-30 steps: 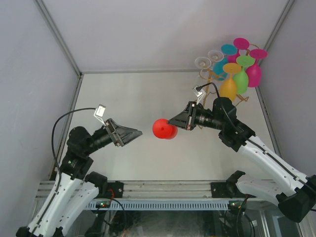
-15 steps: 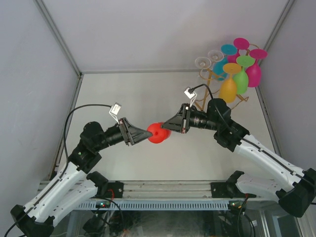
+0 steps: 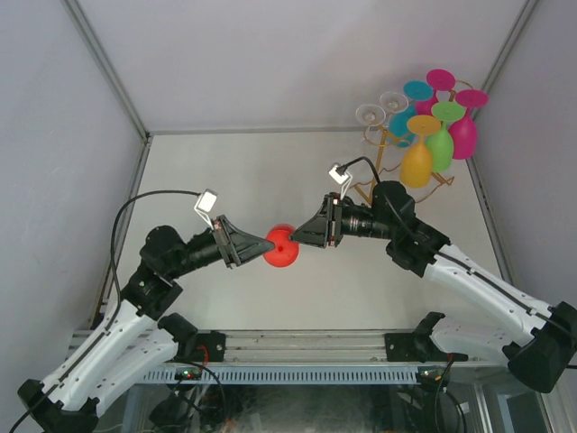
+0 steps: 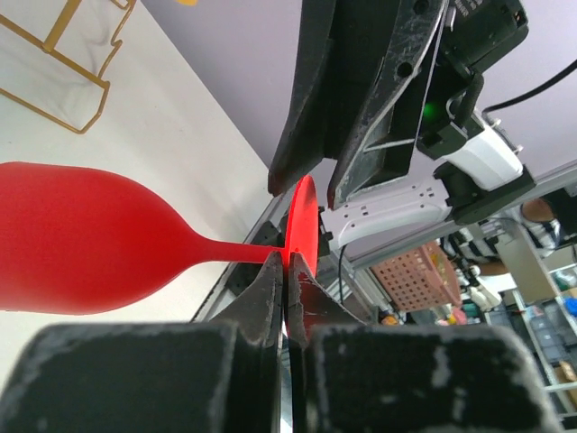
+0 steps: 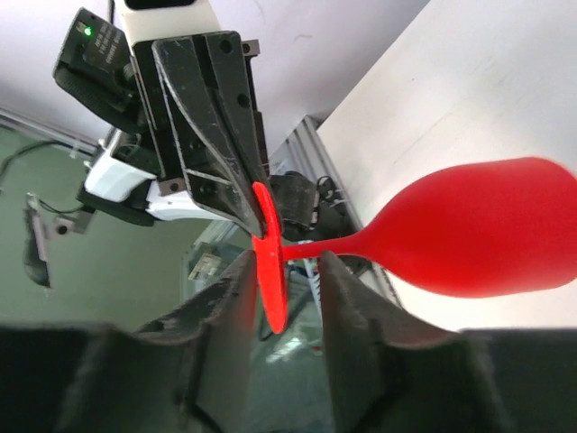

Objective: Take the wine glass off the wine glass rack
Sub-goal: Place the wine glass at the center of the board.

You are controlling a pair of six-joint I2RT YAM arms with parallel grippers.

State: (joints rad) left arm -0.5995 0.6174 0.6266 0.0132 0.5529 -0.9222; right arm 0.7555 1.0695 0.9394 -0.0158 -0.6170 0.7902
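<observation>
A red wine glass (image 3: 281,248) hangs in mid-air over the table, upside down between both arms. My left gripper (image 3: 268,244) is shut on the thin round foot of the glass (image 4: 302,221), its fingertips (image 4: 269,275) pinching the rim. My right gripper (image 3: 298,236) faces it from the other side. In the right wrist view its jaws (image 5: 288,257) stand apart around the foot (image 5: 270,262) and stem, with a gap showing. The red bowl (image 5: 478,230) points down towards the table. The gold wire wine glass rack (image 3: 377,153) stands at the back right.
Several coloured and clear glasses (image 3: 433,135) hang on the rack near the right wall. Part of the rack's gold base (image 4: 68,54) shows in the left wrist view. Grey walls enclose the table on three sides; a metal rail (image 3: 297,343) runs along the near edge.
The left arm has reached in and shut on the red glass's foot. The right gripper, shut on the glass a second ago, has opened its jaws. The glass has drifted slightly left.
</observation>
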